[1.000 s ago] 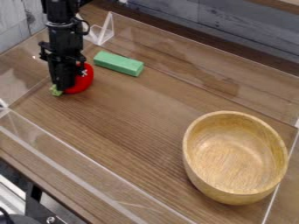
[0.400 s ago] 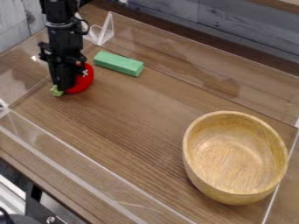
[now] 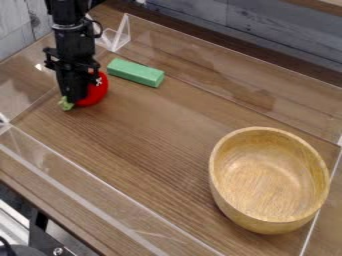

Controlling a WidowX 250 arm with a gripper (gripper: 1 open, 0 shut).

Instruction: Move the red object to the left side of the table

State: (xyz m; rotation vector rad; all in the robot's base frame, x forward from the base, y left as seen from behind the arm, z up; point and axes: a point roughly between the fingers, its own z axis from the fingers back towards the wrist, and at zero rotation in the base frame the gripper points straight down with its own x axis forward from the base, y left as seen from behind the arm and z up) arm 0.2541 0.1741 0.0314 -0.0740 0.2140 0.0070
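Observation:
The red object [image 3: 91,92] is a small red toy fruit resting at the far left of the brown wood-grain table [image 3: 160,140]. My black gripper [image 3: 72,92] points steeply down onto it from above, its fingers closed around the fruit's left part. The fruit's green stem shows just below the fingertips.
A flat green rectangular block [image 3: 135,72] lies just right of the fruit. A large wooden bowl [image 3: 270,178] sits at the right front. Low clear acrylic walls [image 3: 80,196] edge the tabletop.

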